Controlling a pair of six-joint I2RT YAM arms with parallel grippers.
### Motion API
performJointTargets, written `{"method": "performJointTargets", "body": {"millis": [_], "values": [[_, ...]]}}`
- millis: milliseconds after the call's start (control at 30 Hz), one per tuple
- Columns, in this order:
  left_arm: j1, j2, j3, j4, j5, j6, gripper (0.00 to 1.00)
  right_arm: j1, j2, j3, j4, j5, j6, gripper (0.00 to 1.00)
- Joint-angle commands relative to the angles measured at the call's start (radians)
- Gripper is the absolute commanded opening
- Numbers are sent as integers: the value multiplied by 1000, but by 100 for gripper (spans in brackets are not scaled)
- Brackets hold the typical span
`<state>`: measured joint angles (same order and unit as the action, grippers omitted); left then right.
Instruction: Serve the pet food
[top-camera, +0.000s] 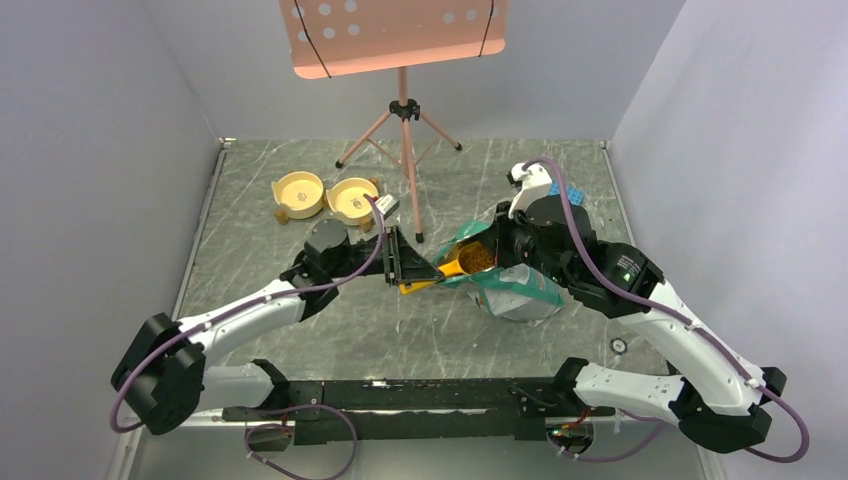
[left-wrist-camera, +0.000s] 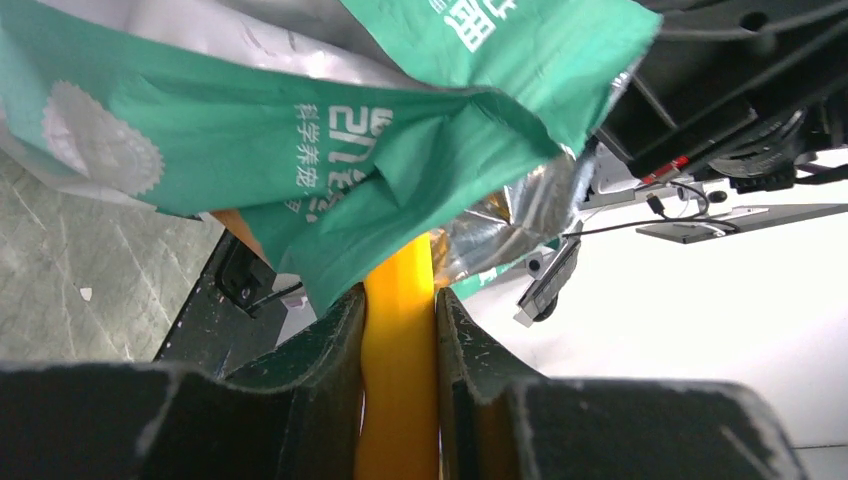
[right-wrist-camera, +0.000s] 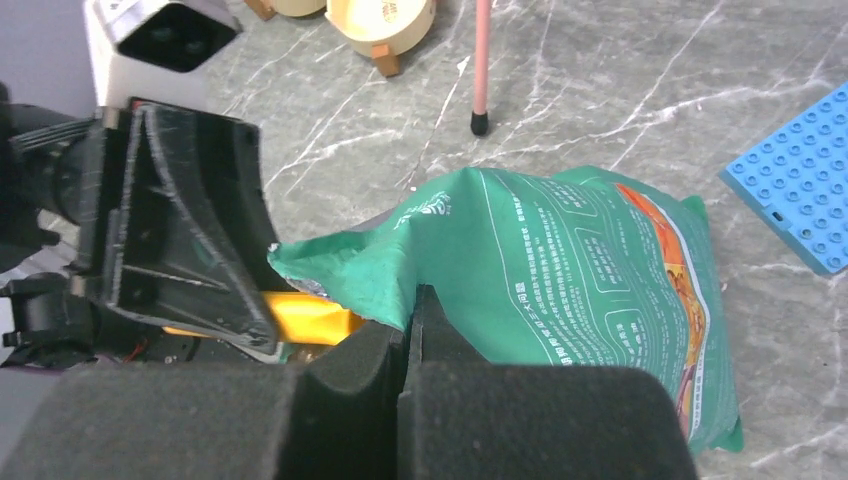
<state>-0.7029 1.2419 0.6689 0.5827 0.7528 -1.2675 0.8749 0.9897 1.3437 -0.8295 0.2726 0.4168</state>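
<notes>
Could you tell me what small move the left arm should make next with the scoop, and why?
Probably lift the scoop clear of the bag mouth, keeping it level. The left gripper is clamped on its yellow handle, its cup looks full of pet food, and the right gripper pinches the bag's edge. The two bowls stand farther left.

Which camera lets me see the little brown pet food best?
The top camera: it looks down into the yellow scoop, holding brown pet food, at the green bag's mouth. Both wrist cameras show the bag and a bit of the scoop, but the food is hidden.
</notes>
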Motion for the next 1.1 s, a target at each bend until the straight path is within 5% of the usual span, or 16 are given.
{"method": "performJointTargets", "body": {"millis": [0, 300, 533, 767, 1067], "values": [[44, -79, -31, -124, -48, 55, 0, -2, -42, 68, 125, 136, -48, 0], [82, -277, -34, -388, -68, 61, 0, -2, -23, 52, 93, 114, -89, 0], [109, -352, -95, -358, -54, 9, 0, -2, -34, 15, 109, 54, -111, 0], [124, -365, -179, -112, -19, -75, 0, -1, -88, -63, 131, 8, -174, 0], [138, -477, -143, -278, -2, -73, 0, -2, -88, -85, 111, 53, -197, 0]]}}
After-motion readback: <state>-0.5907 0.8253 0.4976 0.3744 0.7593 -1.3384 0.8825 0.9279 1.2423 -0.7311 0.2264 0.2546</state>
